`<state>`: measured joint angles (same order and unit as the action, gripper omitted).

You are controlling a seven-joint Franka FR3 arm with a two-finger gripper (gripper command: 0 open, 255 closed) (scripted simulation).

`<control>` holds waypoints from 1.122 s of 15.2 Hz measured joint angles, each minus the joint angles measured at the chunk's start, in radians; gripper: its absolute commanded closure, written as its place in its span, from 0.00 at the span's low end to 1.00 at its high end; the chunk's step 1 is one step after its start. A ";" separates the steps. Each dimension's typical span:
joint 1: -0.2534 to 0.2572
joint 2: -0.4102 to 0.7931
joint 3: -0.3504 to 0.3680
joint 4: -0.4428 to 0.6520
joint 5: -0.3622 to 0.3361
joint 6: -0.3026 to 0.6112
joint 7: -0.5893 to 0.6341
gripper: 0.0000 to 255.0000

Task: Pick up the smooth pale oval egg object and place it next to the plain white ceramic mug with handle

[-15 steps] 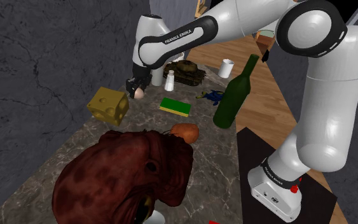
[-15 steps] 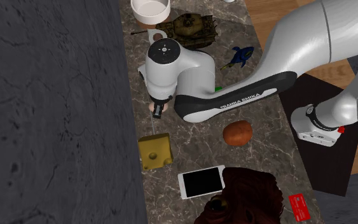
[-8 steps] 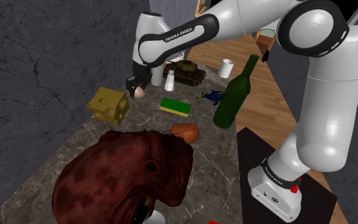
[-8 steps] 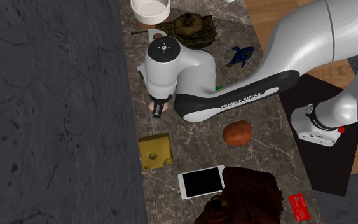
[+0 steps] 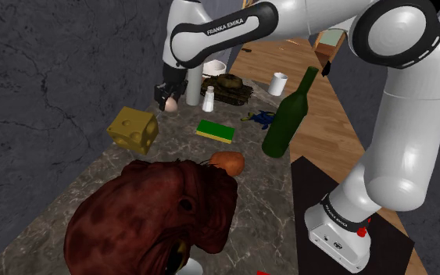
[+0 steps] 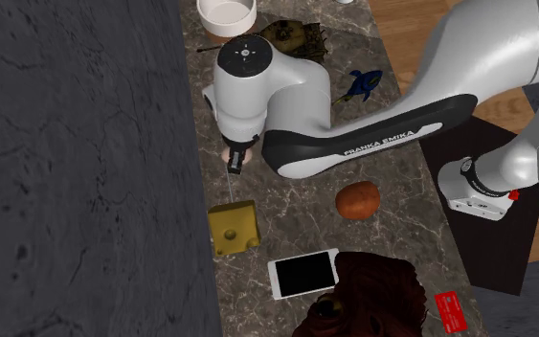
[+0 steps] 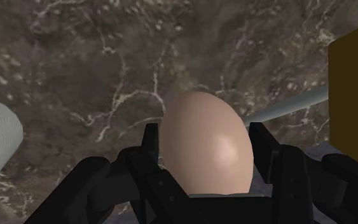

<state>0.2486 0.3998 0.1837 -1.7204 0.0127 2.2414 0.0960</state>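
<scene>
Dark red figure (image 5: 155, 215): nearest, on the marble counter (image 5: 93, 168), just in front of the cheese wedge (image 5: 133, 129).
Phone (image 6: 303, 273): flat, screen up, between the cheese wedge and the figure.
Orange lump (image 5: 227, 162): to the shoulder view's right of the cheese wedge, beside the figure.
Green sponge (image 5: 216, 130): also right of the cheese wedge, a little farther off.
Green bottle (image 5: 288, 113): upright, well to the right of the cheese wedge.
Gripper (image 5: 169, 100): just beyond the cheese wedge, pointing down, its fingers (image 7: 269, 153) clamped on the egg from both sides.
Egg (image 7: 206, 143): pale and smooth, gripped between the fingers, clear of the counter, just past the cheese wedge.
White shaker (image 5: 208, 97): upright, beyond the cheese wedge, right of the egg.
Toy tank (image 5: 227, 86): farther from the cheese wedge than the shaker.
White mug (image 6: 226, 13): farthest from the cheese wedge, past the tank.
</scene>
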 measured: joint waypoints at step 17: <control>-0.003 -0.063 0.005 0.142 0.008 -0.204 0.005 1.00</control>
<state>0.2452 0.3364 0.1883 -1.5783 0.0209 2.0369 0.1005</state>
